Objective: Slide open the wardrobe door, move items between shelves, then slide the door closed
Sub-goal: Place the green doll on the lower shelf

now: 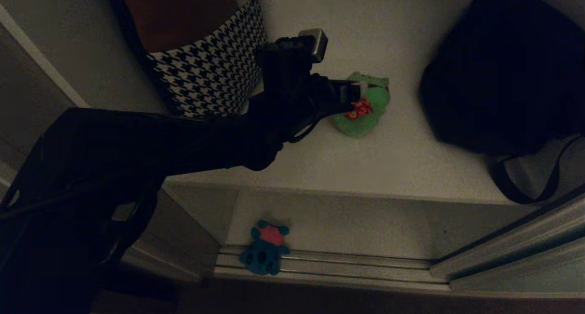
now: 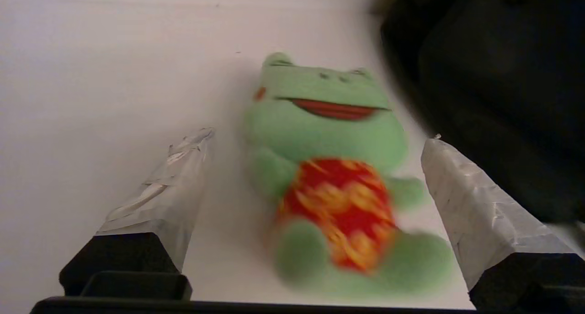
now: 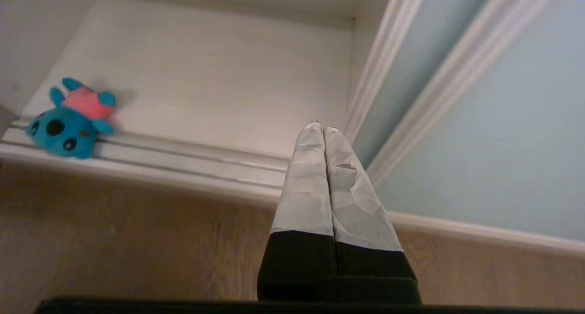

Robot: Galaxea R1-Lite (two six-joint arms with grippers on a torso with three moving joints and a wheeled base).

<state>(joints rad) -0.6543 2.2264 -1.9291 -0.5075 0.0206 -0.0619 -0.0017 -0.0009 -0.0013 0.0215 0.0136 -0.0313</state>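
Left hand (image 2: pixel 315 167) stands wide open, fingers either side of the green frog plush (image 1: pixel 363 106), gripping nothing; plush lies on the upper shelf (image 1: pixel 393 163), frame centre. Teal plush (image 1: pixel 265 248) rests lower left, on the floor track (image 1: pixel 347 263). Right hand (image 3: pixel 323 132) pressed closed, empty, beside the sliding door (image 3: pixel 493 135).

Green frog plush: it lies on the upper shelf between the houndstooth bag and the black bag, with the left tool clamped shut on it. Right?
Not quite. The green frog plush does lie on the upper shelf between the houndstooth bag and the black bag, but the left wrist view shows the left tool open, its fingers clear on either side.
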